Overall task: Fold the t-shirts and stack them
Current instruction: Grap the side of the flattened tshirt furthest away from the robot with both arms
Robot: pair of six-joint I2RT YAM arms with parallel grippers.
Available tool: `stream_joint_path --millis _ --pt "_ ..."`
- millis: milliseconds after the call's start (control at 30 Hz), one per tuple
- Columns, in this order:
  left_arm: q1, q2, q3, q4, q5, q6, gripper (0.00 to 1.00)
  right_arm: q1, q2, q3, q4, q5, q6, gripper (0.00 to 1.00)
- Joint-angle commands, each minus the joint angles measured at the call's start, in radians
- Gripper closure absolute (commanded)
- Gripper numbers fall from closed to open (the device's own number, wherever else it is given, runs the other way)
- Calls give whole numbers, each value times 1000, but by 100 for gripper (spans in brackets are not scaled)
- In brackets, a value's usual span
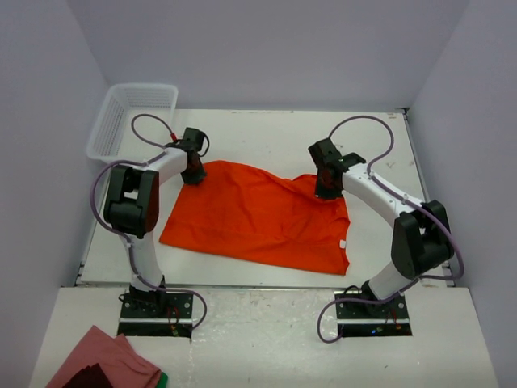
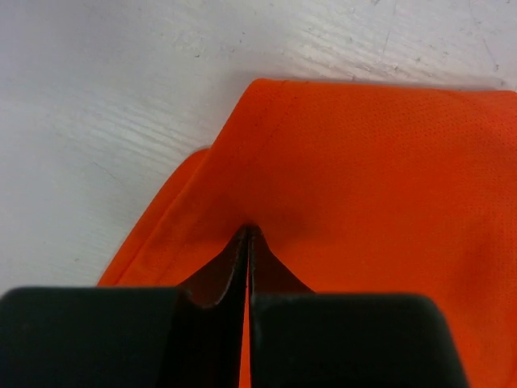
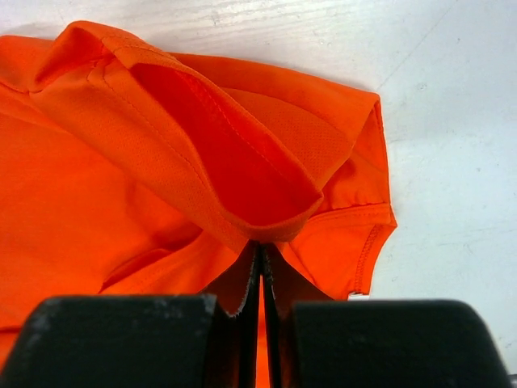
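Where the shirt (image 1: 258,214) lies: on the table (image 1: 266,129), spreading nearward from both pincers — each grips a far corner.
Top, left pincer (image 1: 194,175): down on the far-left corner; basket (image 1: 133,113) beyond it, to its left.
Top, right pincer (image 1: 328,191): holding up the far-right corner.
Left wrist: fingers (image 2: 218,279) pressed together on a raised fold; bare table ahead and left.
Right wrist: fingers (image 3: 234,287) clamped on bunched cloth — a hemmed sleeve curls just ahead; table to the right.
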Motion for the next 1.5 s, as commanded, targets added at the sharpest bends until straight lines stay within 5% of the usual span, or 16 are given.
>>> stream_joint_path --millis 0,900,1067,1200,1467 --pt "0 29 -10 28 1 -51 100 11 -80 -11 -12 54 41 100" --pt "11 -165 -229 89 7 -84 100 111 -279 -319 -58 19 176 99" --pt "1 -241 -197 74 -37 -56 100 111 -293 -257 -87 54 147 77" --pt "-5 -275 -122 54 -77 -39 100 110 -266 -195 -86 86 133 39" --pt "-8 -189 39 5 -22 -27 100 25 -60 -10 -93 65 90 38"
